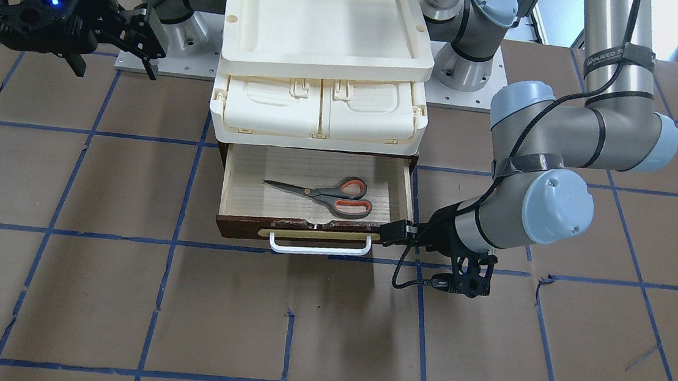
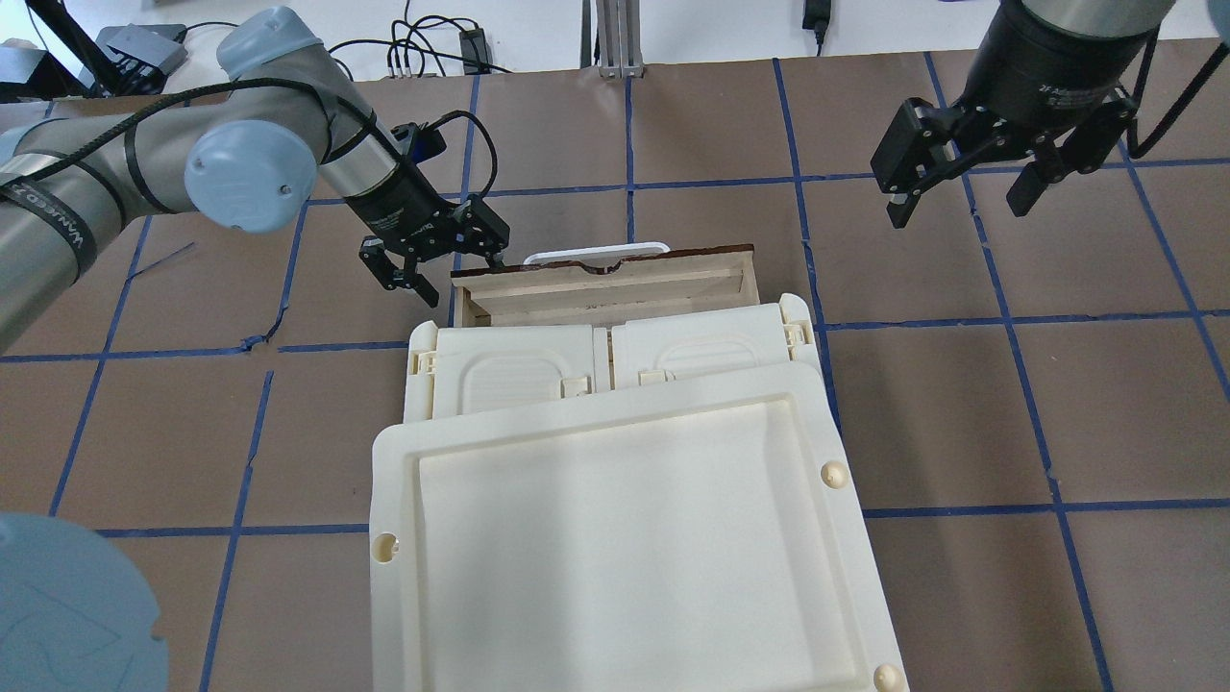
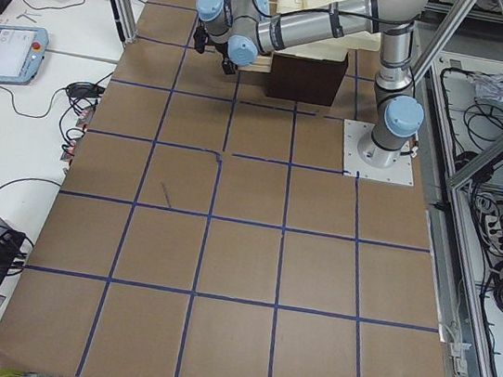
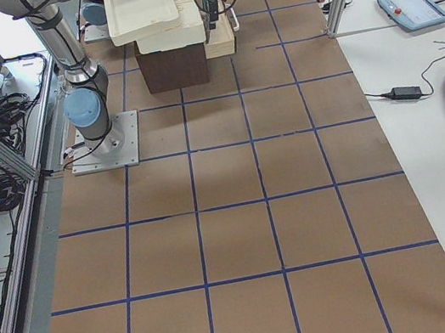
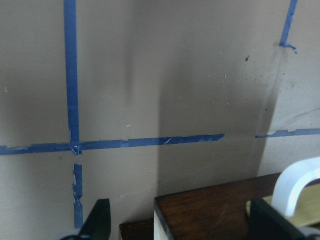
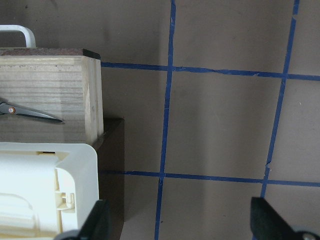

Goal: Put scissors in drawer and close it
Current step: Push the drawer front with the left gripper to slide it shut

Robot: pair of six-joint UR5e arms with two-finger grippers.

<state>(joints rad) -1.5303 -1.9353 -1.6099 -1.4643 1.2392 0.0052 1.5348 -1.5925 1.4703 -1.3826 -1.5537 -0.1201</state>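
The drawer (image 1: 408,190) stands pulled open under the cream box, its dark front and white bar handle (image 1: 318,249) facing the operators' side. The scissors (image 1: 326,194) lie flat inside on the pale wood, blades pointing to that view's left; their blade tip shows in the right wrist view (image 6: 30,112). My left gripper (image 2: 444,269) is open, low at the drawer's front corner. In the left wrist view the dark corner (image 5: 210,210) sits between its fingers (image 5: 100,220), with the handle (image 5: 295,185) beside it. My right gripper (image 2: 961,187) is open, empty and raised, apart from the drawer.
A cream latched box (image 1: 321,112) sits on the drawer's cabinet, and a cream plastic tray (image 1: 325,66) lies on top of it. The arm bases (image 1: 461,60) stand behind. Brown table surface with blue tape lines (image 1: 288,346) spreads in front of the drawer.
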